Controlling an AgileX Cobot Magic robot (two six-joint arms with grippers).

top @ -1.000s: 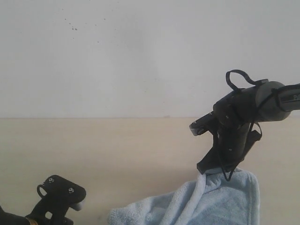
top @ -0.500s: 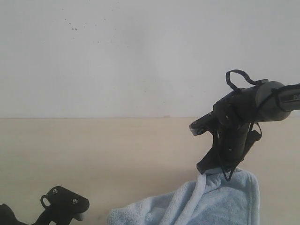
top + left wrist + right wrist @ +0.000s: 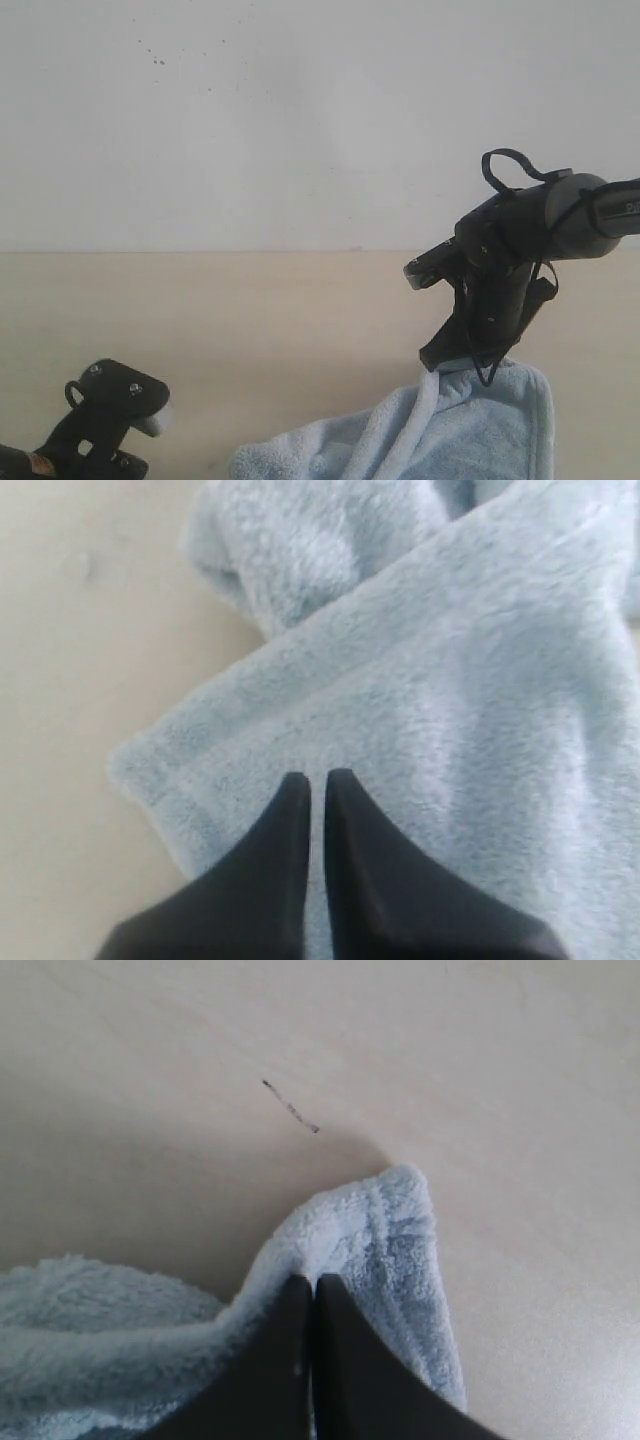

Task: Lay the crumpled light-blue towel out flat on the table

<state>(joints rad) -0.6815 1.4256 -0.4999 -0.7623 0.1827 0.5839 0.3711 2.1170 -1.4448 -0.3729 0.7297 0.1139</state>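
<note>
The large pale blue-grey fluffy terry towel (image 3: 480,430) lies bunched at the near right of the smooth light beige wood-toned table (image 3: 250,330), which runs back to a plain white wall (image 3: 300,120). It is far from flat: a thick fold runs up through the middle, and the left part sits in a rumpled heap.

The black right gripper (image 3: 312,1282) has its fingers pressed together on one hemmed corner of the towel, pinching it and holding it raised above the tabletop, so the cloth hangs down from that point. The black left gripper (image 3: 316,778) is closed too, with its tips in the air above the towel (whether any cloth is caught between them cannot be told, since only a thin slit shows).

By my judgement the task is at an early stage. One corner is secured and a second is still to be taken. The pulling apart, the smoothing of the fold and the laying down all remain to be done.
</note>
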